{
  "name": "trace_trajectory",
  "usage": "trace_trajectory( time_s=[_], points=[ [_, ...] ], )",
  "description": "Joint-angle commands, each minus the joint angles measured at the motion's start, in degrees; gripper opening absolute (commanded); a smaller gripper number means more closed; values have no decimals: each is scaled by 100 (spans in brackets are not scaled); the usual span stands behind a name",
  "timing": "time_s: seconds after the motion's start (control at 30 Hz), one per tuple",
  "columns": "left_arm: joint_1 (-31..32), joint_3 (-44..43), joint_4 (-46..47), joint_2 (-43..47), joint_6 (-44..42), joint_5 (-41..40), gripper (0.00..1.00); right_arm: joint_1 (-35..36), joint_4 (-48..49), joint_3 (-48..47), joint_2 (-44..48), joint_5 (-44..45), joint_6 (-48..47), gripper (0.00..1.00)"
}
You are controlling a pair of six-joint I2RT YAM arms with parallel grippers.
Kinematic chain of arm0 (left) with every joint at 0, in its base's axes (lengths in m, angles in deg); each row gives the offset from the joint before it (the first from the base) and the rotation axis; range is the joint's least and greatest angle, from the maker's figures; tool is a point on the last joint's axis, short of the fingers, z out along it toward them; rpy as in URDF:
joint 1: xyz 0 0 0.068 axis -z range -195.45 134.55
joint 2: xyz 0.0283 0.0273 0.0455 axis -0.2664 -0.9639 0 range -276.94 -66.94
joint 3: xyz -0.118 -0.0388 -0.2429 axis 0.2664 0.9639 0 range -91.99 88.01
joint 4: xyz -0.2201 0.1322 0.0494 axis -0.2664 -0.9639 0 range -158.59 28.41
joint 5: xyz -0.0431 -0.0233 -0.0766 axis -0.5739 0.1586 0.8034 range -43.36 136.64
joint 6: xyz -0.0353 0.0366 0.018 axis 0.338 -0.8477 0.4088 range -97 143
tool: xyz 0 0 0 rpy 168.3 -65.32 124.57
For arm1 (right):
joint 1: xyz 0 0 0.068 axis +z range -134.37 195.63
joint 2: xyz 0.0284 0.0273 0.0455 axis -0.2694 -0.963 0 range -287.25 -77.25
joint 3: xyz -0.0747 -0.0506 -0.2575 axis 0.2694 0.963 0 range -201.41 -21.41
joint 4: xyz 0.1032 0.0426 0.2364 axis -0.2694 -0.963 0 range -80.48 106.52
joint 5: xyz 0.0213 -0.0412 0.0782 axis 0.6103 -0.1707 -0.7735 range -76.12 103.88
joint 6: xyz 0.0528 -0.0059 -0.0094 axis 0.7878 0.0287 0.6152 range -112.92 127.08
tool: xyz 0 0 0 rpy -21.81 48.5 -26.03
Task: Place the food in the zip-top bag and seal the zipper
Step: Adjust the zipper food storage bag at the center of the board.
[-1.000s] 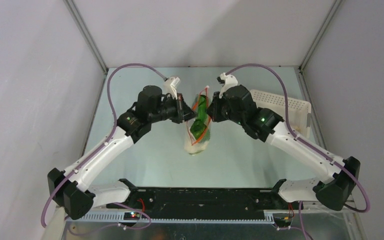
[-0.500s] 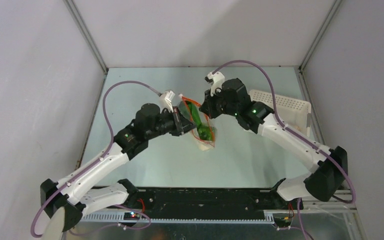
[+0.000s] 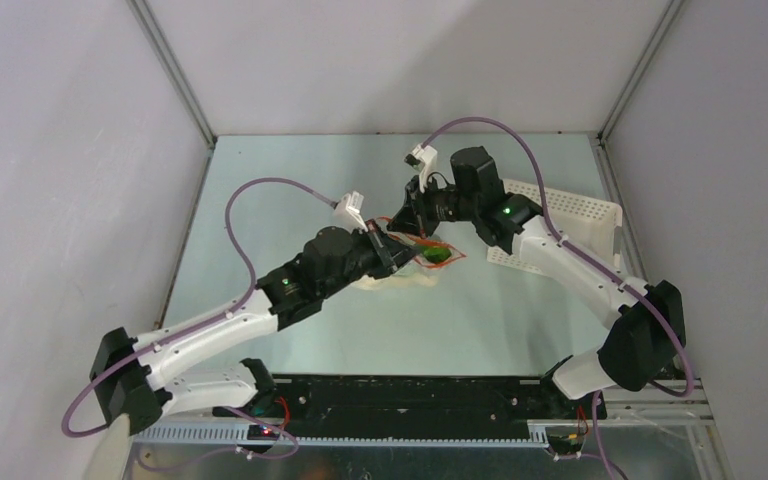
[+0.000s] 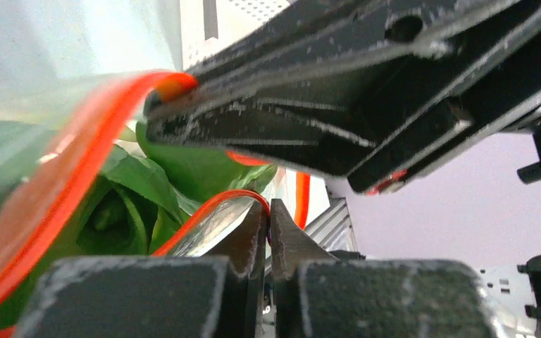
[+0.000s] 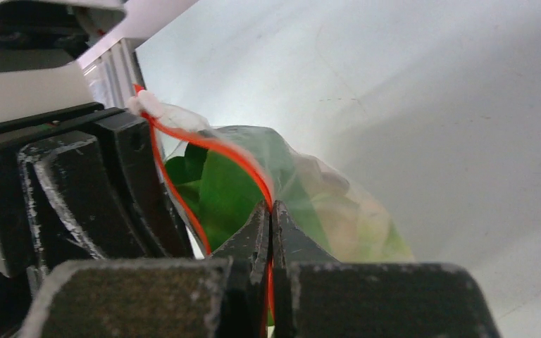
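Nearest the arm bases, the left gripper point(image 4: 268, 211) has its fingers pressed fully together on a fold of the bag's rim, with plastic and orange strip pinched between the tips. The bag point(image 5: 303, 162) hangs between the two grippers above the middle of the table point(image 3: 290, 200), and its lower end sags down to the surface. It is thin, clear, crinkly film, so it should be light, limp and slippery, and it will fold wherever it is unsupported. The firmer orange zipper point(image 4: 77, 158) along the mouth looks like the only sound place to take hold. Inside lie the green leafy pieces point(image 4: 134, 204) close behind the mouth and the cream pieces point(image 5: 345, 211) deeper in. I can see no food outside the bag. The strip shows as two separate runs in the left wrist view, so the mouth appears unsealed. Just beyond, the right gripper point(image 5: 271, 211) is likewise closed tight on the zipper, close beside the left one and facing it. Farthest back and to the right stands the white perforated basket point(image 3: 560, 210), apart from the bag.
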Motion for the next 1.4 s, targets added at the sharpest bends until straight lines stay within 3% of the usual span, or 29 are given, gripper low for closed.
trace_trajectory(
  time_s=[0.0, 0.07, 0.13, 0.23, 0.3, 0.37, 0.43, 0.67, 0.77, 0.83, 1.03, 1.13, 1.23, 1.37],
  points=[
    [240, -401, 807, -152, 286, -673, 4, -87, 386, -282, 127, -822, -7, 0],
    [339, -478, 864, -215, 176, -757, 7, -105, 278, -279, 133, -891, -16, 0],
    [354, -584, 637, -328, 90, -738, 17, -109, 122, -281, 84, -900, -71, 0],
    [356, -617, 257, -376, -208, -629, 58, -111, -68, -276, -46, -947, -226, 0],
    [359, -523, 245, -209, -625, -391, 76, -115, -154, -274, -107, -985, -289, 0],
    [357, -472, -5, 66, -1162, -184, 90, -134, -215, -270, -127, -1065, -351, 0],
    [359, -451, -432, 443, -1783, -49, 98, -141, -267, -271, -116, -1150, -393, 0],
    [352, -569, -1868, 1918, -3438, -97, 100, -239, -359, -270, -136, -1410, -675, 0],
    [306, -518, -2158, 2292, -3669, -790, 100, -258, -421, -274, -173, -1510, -741, 0],
    [1, -428, -2130, 2474, -3578, -686, 100, -267, -428, -273, -197, -1595, -782, 0],
    [-1620, 406, -1156, 2580, -3677, 1552, 100, -425, -424, -275, -247, -2097, -799, 0],
    [-1916, 959, -305, 2624, -4071, 2868, 100, -610, -397, -276, -313, -2419, -785, 0],
    [-2185, 1115, 226, 2590, -4788, 3476, 100, -759, -291, -283, -400, -2835, -661, 0],
    [-2803, 1540, 1041, 2598, -4904, 5009, 100, -842, -575, -495, -544, -2921, -803, 0]
  ],
)
